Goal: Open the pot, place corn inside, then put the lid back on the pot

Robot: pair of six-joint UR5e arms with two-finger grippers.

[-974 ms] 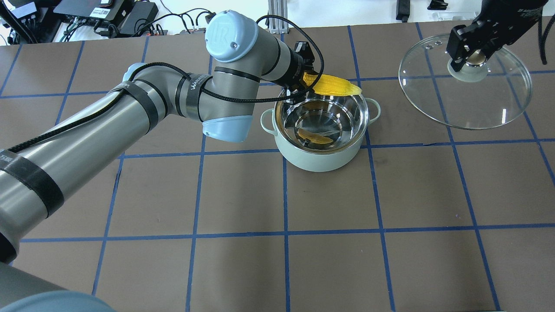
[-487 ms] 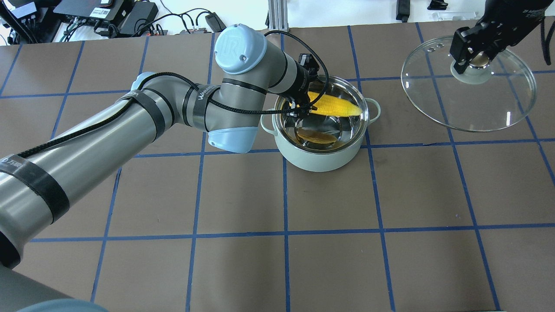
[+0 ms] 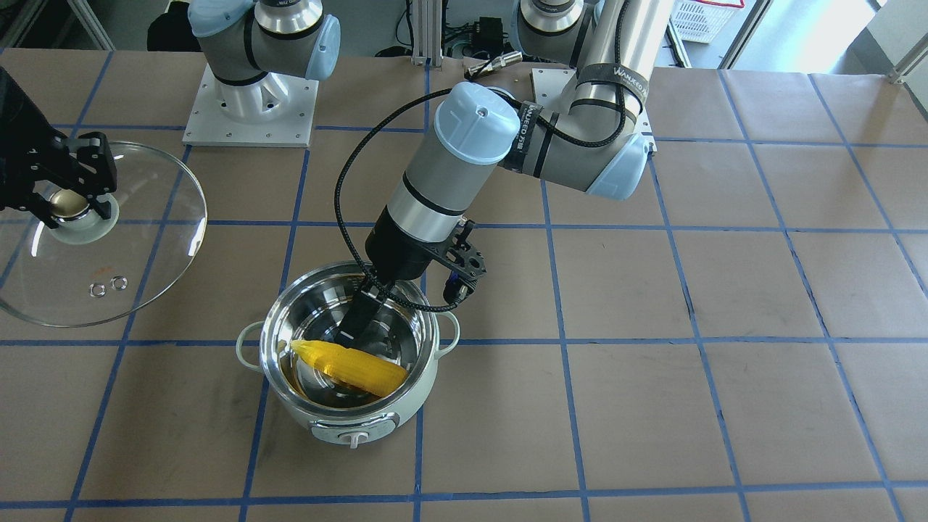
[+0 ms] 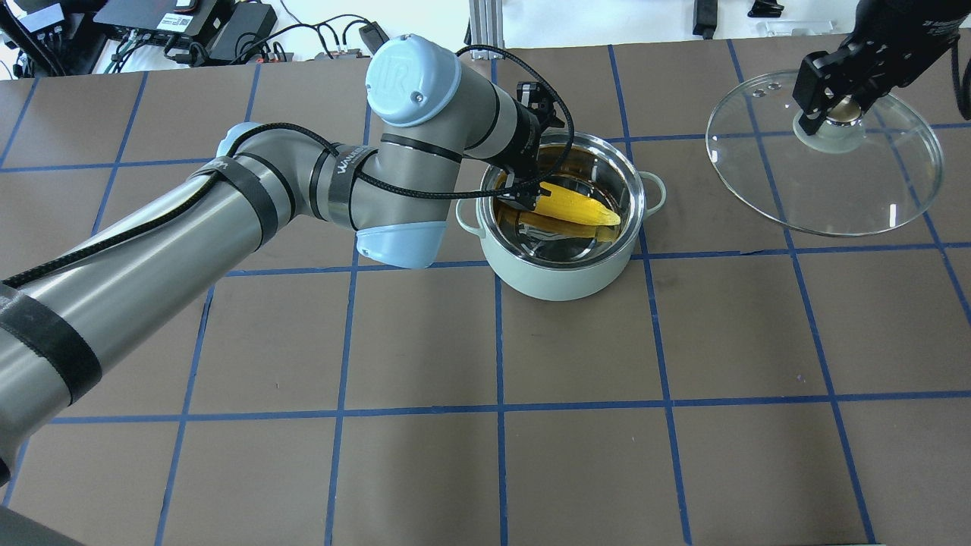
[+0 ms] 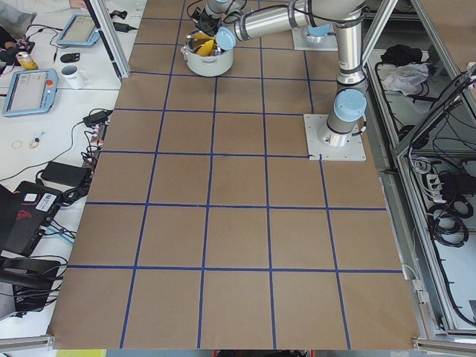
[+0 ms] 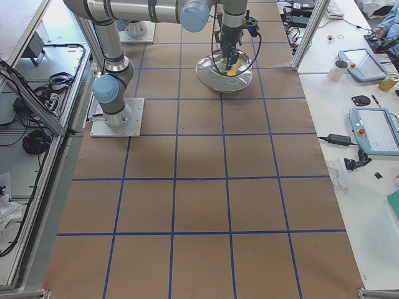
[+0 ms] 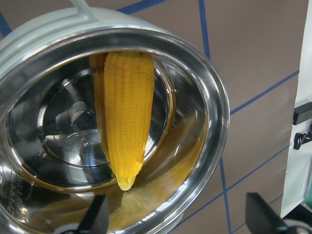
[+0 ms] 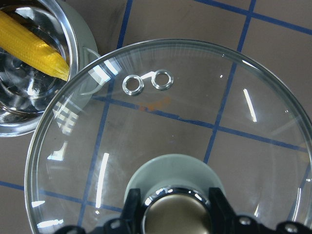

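Observation:
The pale green pot (image 4: pixel 561 282) stands open, its steel bowl holding corn. The yellow corn (image 4: pixel 578 209) lies slanted inside the bowl, tip against the wall; it also shows in the front view (image 3: pixel 353 367) and the left wrist view (image 7: pixel 126 126). My left gripper (image 4: pixel 531 200) is open just inside the pot's left rim, with its fingertips (image 7: pixel 97 217) apart beside the corn's tip and not touching it. My right gripper (image 4: pixel 833 106) is shut on the brass knob of the glass lid (image 4: pixel 827 186) and holds it off to the right of the pot (image 8: pixel 83 41).
The brown table (image 4: pixel 576 425) has a blue tape grid. Cables and power bricks (image 4: pixel 190 30) lie along the far edge. The left arm's elbow (image 4: pixel 402 227) hangs close to the pot's left handle.
My left gripper moved the corn from above the far rim down into the bowl and let go of it. The lid has drifted slightly to the right.

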